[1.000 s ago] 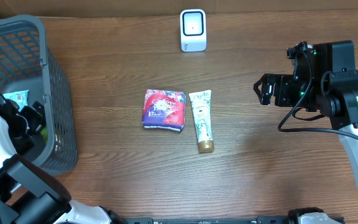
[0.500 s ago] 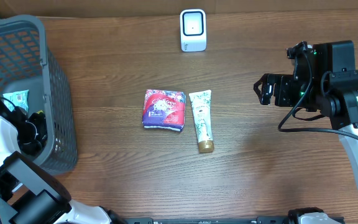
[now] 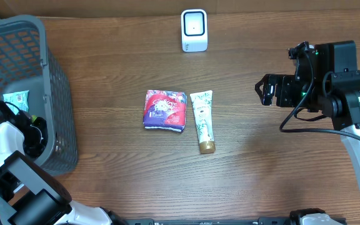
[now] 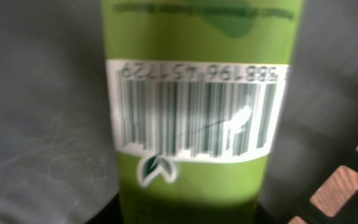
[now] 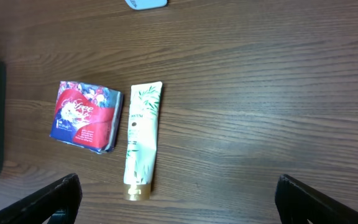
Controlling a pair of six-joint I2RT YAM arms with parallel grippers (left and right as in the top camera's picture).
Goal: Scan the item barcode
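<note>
Left end effector (image 3: 35, 129) shifted, straddling green tube (image 4: 194, 112).

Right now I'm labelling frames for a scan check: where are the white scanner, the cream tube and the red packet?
white scanner (image 3: 194, 30), overhead view, front face.
cream tube (image 3: 202, 119), overhead view, mid-body.
red packet (image 3: 165, 110), overhead view, top centre.

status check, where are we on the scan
Left gripper in the basket, right by a green tube, barcode facing its camera; grip unclear. Right gripper open, empty, above the table. Nothing blocks the scanner.
</note>
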